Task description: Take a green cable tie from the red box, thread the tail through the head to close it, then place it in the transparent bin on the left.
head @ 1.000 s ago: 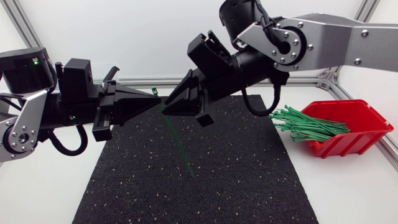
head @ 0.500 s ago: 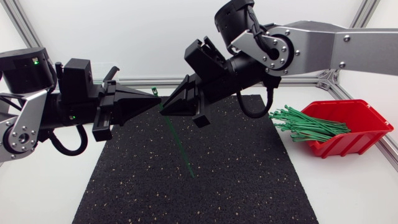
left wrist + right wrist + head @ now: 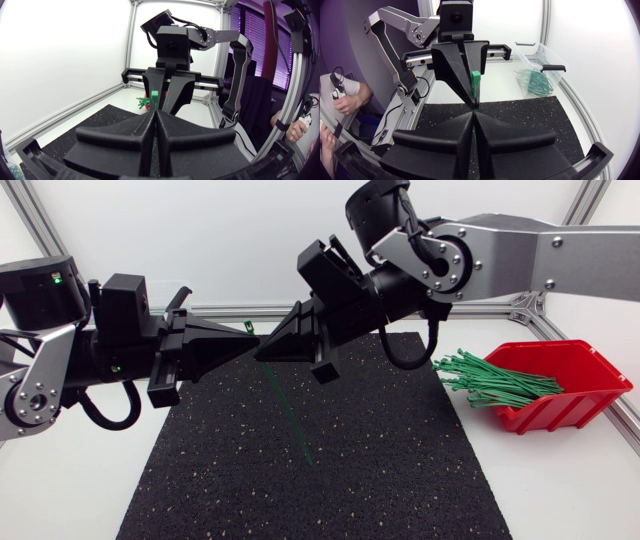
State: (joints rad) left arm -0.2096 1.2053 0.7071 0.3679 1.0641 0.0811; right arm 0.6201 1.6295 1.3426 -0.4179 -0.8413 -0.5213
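Note:
A green cable tie (image 3: 290, 415) hangs slanting over the black mat (image 3: 400, 470). My left gripper (image 3: 250, 340) is shut on the tie just below its head (image 3: 155, 95), which sticks up past the fingertips. My right gripper (image 3: 260, 356) meets it tip to tip and is shut on the strap right under the left's hold. In the right wrist view the tie's head (image 3: 476, 80) shows above my right gripper (image 3: 474, 112). The red box (image 3: 575, 385) at the right holds several green ties (image 3: 495, 378). The transparent bin (image 3: 542, 61) stands beyond the mat, with green ties (image 3: 535, 80) inside.
The tie's loose tail ends above the middle of the mat. Aluminium frame posts (image 3: 35, 225) stand at the table's corners. White table surface lies on both sides of the mat.
My right gripper has closed its fingers onto the tie's strap and shifted slightly left. The left gripper has kept still with the tie.

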